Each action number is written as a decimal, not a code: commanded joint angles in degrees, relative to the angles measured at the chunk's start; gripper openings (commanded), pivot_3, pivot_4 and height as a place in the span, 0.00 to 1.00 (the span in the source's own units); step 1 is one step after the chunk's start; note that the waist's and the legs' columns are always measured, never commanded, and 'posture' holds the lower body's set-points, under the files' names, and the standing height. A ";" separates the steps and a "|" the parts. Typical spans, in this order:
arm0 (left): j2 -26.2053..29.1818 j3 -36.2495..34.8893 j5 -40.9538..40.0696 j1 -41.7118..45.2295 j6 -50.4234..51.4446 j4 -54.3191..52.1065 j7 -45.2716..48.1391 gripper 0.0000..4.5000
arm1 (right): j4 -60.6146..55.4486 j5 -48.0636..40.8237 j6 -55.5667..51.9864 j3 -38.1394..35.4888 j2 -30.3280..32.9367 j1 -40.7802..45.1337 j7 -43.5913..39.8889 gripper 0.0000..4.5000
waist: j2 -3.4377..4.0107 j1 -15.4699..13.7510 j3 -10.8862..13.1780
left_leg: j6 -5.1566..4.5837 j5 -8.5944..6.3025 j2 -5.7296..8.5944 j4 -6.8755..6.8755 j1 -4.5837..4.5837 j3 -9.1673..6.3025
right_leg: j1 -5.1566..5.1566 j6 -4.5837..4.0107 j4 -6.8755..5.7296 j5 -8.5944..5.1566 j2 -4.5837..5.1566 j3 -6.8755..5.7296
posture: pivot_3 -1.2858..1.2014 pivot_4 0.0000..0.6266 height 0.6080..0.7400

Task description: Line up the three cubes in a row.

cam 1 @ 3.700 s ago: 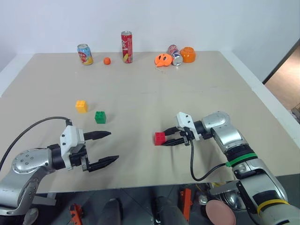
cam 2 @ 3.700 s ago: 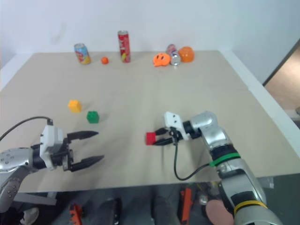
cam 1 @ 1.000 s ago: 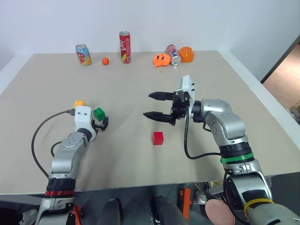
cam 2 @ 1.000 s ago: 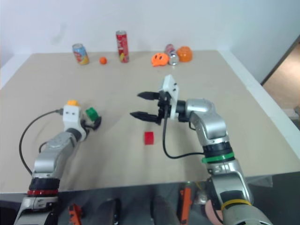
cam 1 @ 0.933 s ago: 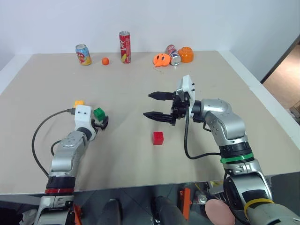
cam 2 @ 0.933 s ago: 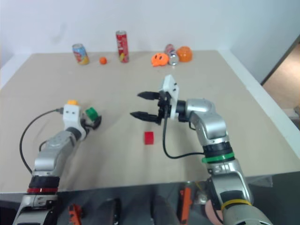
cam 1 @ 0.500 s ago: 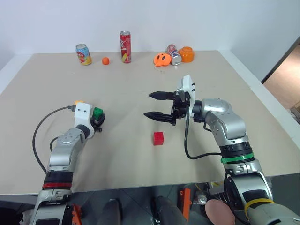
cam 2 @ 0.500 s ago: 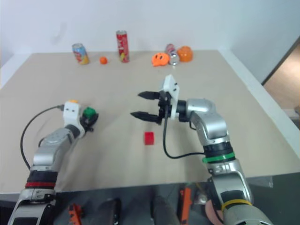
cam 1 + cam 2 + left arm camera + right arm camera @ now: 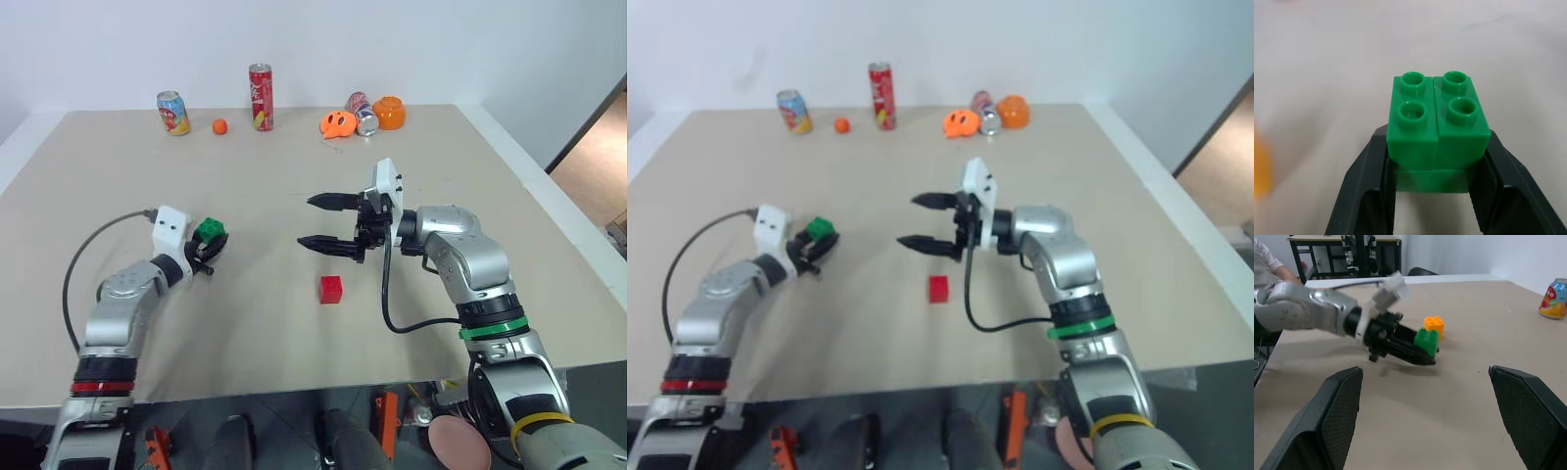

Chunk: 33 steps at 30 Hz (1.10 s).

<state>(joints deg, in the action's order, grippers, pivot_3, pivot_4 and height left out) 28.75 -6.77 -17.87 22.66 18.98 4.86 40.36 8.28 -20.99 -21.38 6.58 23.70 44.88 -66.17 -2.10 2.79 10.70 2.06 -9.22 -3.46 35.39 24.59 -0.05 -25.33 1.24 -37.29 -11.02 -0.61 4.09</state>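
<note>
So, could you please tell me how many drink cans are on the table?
3, all along the far edge: a yellow-and-blue can at far left, a tall red can upright near the middle, and a can lying between two orange toys.

My arms are silver-grey metal shells with rounded joints. Each hand has two black, tapering fingers, and my left hand and right hand each carry a white boxy camera block at the wrist. A black cable loops from each wrist back along the forearm. My right forearm wears a green band, with a yellow band lower down; my left forearm has a red one.
</note>
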 commanded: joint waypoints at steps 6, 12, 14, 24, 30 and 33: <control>6.47 0.05 -8.06 -0.63 -0.06 -1.03 19.44 0.30 | -3.34 -1.53 -0.92 -1.10 2.91 0.81 -1.69 0.95 | 0.01 -0.04 0.01 | 0.00 0.00 0.00 0.01 0.01 0.00 | 0.00 -0.04 0.00 -0.04 0.01 -0.02 | 0.52 0.24 1.00; 6.52 3.56 -7.77 -0.19 -2.16 1.53 27.23 0.30 | -10.96 -5.12 -6.05 -1.91 7.92 -2.83 -4.21 0.95 | 0.01 -0.14 0.01 | 0.00 0.00 0.00 0.02 0.01 0.00 | 0.00 -0.05 0.00 -0.06 0.02 -0.02 | 0.52 0.24 1.00; 6.05 4.98 -6.67 0.70 -4.20 3.56 29.02 0.30 | -14.60 -6.57 -7.34 -2.24 11.42 -5.76 -6.42 0.95 | 0.01 -0.26 0.01 | 0.00 0.00 0.00 0.01 0.03 -0.02 | 0.01 -0.04 0.00 -0.12 0.02 -0.03 | 0.52 0.24 1.00; 0.82 11.39 -2.35 5.78 -18.93 14.03 39.13 0.30 | -23.23 -11.85 -10.21 -7.55 21.67 -16.33 -8.08 0.95 | 0.00 0.01 0.01 | 0.00 -0.01 0.01 0.08 0.00 0.02 | 0.01 -0.03 0.03 -0.16 0.02 0.02 | 0.52 0.24 1.00; -1.34 13.90 0.95 9.93 -28.24 22.09 43.77 0.30 | -25.75 -12.20 -10.18 -7.51 21.79 -18.85 -5.82 0.95 | 0.00 -0.04 0.01 | -0.01 0.00 0.02 0.16 -0.02 0.00 | 0.03 -0.04 0.03 -0.15 -0.01 0.06 | 0.52 0.24 1.00; -2.80 14.76 2.31 11.87 -32.51 26.70 45.13 0.30 | -26.60 -12.63 -10.50 -7.50 21.65 -19.31 -4.73 0.95 | 0.00 -0.09 0.01 | -0.01 0.00 0.03 0.22 0.04 0.02 | 0.03 -0.03 0.03 -0.15 -0.01 0.09 | 0.52 0.24 1.00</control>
<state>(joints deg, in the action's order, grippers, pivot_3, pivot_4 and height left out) 26.32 7.76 -16.09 33.18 -11.07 30.63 84.47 -15.99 -32.37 -31.80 0.51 44.96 25.34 -71.47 -2.10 2.69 10.70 2.05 -9.22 -3.43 35.63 24.65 -0.03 -25.30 1.21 -37.25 -11.17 -0.62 4.18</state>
